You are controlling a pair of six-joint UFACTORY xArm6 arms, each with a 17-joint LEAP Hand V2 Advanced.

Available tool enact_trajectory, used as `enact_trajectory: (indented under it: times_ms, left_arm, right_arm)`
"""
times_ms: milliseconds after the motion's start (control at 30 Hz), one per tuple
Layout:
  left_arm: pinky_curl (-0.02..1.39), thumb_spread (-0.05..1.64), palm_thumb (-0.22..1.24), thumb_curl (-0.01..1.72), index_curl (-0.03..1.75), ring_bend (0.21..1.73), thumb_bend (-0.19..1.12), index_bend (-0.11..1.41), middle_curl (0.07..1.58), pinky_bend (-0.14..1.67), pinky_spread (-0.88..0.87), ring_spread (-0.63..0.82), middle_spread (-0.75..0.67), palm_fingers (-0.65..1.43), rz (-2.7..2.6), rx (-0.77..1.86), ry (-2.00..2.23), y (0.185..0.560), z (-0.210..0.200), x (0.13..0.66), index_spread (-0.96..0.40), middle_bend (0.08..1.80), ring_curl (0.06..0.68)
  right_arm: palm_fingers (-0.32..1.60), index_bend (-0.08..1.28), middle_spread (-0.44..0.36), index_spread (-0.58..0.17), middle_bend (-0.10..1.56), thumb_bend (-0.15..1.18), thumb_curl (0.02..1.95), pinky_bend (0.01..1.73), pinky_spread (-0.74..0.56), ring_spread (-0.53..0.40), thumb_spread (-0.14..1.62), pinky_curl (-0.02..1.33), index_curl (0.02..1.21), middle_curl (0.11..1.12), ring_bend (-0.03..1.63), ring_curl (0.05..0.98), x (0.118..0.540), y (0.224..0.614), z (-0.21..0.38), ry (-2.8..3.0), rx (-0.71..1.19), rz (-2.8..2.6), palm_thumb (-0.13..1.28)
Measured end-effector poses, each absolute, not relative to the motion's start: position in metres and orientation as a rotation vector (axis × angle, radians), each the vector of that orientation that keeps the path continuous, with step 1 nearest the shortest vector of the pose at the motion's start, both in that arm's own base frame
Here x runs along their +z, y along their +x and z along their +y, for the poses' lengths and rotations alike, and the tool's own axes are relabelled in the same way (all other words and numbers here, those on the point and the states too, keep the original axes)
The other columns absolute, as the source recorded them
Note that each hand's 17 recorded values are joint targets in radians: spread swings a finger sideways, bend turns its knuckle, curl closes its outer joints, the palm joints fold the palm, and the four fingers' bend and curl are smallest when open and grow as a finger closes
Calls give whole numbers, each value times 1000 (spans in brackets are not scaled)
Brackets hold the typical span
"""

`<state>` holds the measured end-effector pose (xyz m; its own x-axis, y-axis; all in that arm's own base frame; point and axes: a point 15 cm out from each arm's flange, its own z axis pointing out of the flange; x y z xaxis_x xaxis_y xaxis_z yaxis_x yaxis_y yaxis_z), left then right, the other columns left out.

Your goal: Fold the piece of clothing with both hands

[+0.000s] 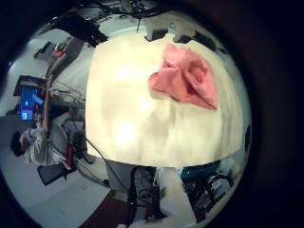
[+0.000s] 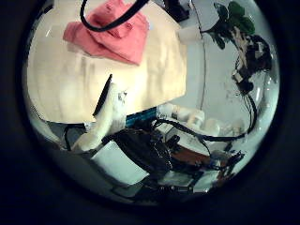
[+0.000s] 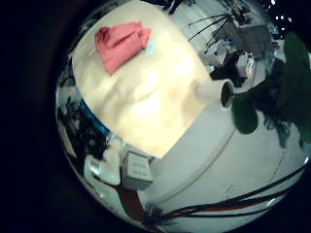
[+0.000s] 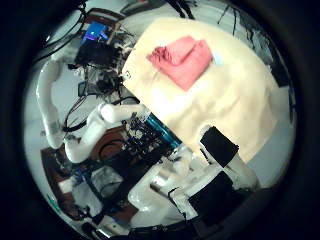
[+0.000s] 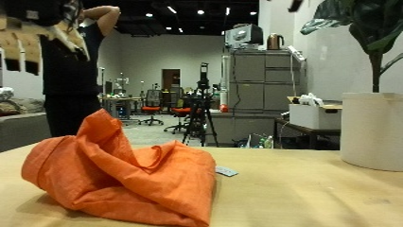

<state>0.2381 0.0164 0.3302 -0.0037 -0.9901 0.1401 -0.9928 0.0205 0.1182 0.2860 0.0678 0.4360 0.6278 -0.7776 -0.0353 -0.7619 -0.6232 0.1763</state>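
An orange piece of clothing (image 5: 120, 175) lies crumpled in a heap on the light wooden table (image 5: 315, 194). My left hand (image 5: 27, 43) hangs high above it at the outside view's upper edge, its fingers straight and holding nothing. My right hand only just shows at that view's upper edge. The left little finger side palm view shows the clothing (image 1: 185, 76) from far above on the table (image 1: 142, 123). It also shows in the left thumb side palm view (image 2: 108, 33), the right little finger side palm view (image 3: 119, 44) and the right thumb side palm view (image 4: 180, 60).
A small pale tag (image 5: 224, 171) lies on the table beside the clothing. A white plant pot (image 5: 372, 128) stands at the table's corner; it also shows in the right little finger side palm view (image 3: 219, 92). Bare tabletop lies between clothing and pot.
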Motion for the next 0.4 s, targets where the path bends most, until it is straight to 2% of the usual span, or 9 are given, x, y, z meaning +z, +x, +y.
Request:
enact_trajectory:
  times_ms: [100, 200, 333, 400]
  left_arm:
    - [296, 1265, 518, 378, 343, 391, -12, 182, 354, 186, 456, 397, 82, 217, -2100, -1, 2075, 247, 8, 330, -35, 200, 200]
    - [291, 1262, 520, 378, 345, 388, -13, 176, 358, 185, 451, 396, 79, 221, -2089, -44, 2036, 239, -5, 319, -33, 207, 200]
    - [287, 1260, 520, 379, 347, 390, -13, 174, 360, 186, 448, 394, 77, 223, -2083, -23, 2045, 250, -3, 320, -33, 207, 201]
    - [283, 1257, 524, 381, 345, 392, -12, 171, 362, 185, 451, 391, 84, 230, -2071, -5, 2036, 250, -7, 321, -27, 218, 202]
  right_arm:
    - [-2, 171, 78, -386, 187, -17, 528, 377, 360, 234, 1224, 318, 311, 344, 303, 236, 415, 271, 56, 2672, -184, -1315, 798]
    - [5, 180, 83, -384, 185, -15, 513, 359, 367, 243, 1241, 314, 311, 336, 289, 234, 417, 257, 43, 2663, -151, -1391, 785]
    - [16, 181, 87, -376, 182, -13, 495, 345, 370, 249, 1259, 310, 312, 326, 275, 232, 379, 236, 29, 2556, -266, -1453, 782]
    - [24, 179, 93, -377, 183, -13, 483, 336, 371, 251, 1266, 309, 312, 320, 268, 233, 376, 230, 26, 2537, -267, -1486, 781]
